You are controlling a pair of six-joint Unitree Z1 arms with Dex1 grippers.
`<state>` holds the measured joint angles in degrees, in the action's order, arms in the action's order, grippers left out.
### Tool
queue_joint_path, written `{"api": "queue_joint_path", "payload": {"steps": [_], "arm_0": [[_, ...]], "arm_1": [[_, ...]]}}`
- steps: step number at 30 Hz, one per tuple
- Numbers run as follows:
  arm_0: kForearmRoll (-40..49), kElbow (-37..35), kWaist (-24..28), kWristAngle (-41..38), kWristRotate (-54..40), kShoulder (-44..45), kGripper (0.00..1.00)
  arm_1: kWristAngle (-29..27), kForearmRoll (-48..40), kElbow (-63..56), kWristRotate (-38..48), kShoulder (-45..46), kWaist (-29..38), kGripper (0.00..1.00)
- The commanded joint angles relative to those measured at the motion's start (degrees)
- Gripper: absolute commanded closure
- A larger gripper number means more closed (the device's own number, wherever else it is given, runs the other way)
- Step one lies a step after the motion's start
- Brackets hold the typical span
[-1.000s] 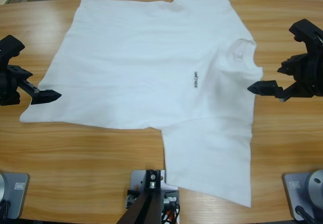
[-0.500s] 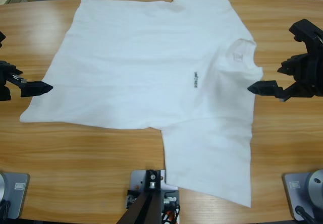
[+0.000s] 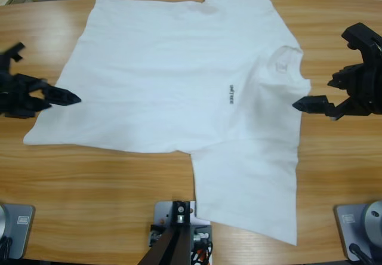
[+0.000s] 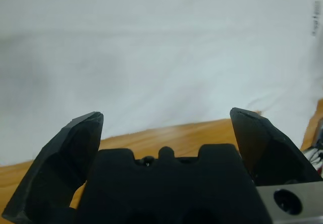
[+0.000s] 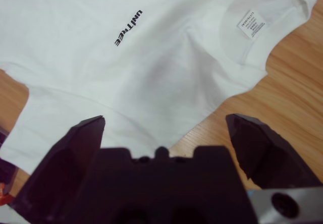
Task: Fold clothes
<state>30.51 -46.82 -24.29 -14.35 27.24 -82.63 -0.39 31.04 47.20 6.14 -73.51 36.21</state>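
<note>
White T-shirt (image 3: 179,80) spread flat on the table (image 3: 107,187).
Left hand (image 4: 166,120) at its hem and right hand (image 5: 164,125) near its collar: both gape wide, holding nothing.

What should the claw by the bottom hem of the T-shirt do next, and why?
Probably ease forward and down onto the hem. The left claw hangs open at the edge of the white T-shirt, which lies flat and unfolded on the wooden table, with no cloth between its jaws yet.
</note>
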Motion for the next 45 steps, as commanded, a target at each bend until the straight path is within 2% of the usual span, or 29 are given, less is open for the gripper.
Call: {"api": "queue_joint_path", "payload": {"steps": [1,5,8,16,25,29,38,41,45], "arm_0": [[-0.1,0.05,0.49,4.24,2.54,-11.99,0.027],[-0.1,-0.9,1.0,12.99,2.65,-12.01,0.027],[-0.01,-1.75,2.51,13.91,1.54,-11.83,0.027],[0.48,-2.31,11.37,11.2,0.45,-14.22,0.032],[2.03,0.49,11.85,4.15,5.41,-10.78,0.036],[3.88,5.25,11.5,0.81,12.79,-5.15,0.036],[2.98,13.37,10.76,7.12,21.79,8.71,0.036],[-0.22,17.63,10.76,7.49,24.13,10.14,0.036],[-6.78,21.07,10.67,7.49,25.13,6.89,0.041]], "arm_1": [[0.56,-0.55,-1.94,0.72,-0.49,0.56,0.027],[0.6,-0.55,-1.85,0.7,-0.93,0.58,0.027],[0.53,-0.55,-1.69,0.66,-1.16,0.58,0.027],[0.47,-0.55,-1.67,0.63,-1.13,0.54,0.027],[0.39,-0.55,-1.83,0.64,-0.35,0.59,0.027],[0.21,-0.56,-1.85,0.7,-0.02,0.56,0.027],[0.04,-0.76,-2.06,0.63,1.3,0.59,0.027],[-0.04,-0.98,-2.2,0.64,1.67,0.56,0.027],[-0.04,-1.07,-2.38,0.66,2.05,0.58,0.027]]}}
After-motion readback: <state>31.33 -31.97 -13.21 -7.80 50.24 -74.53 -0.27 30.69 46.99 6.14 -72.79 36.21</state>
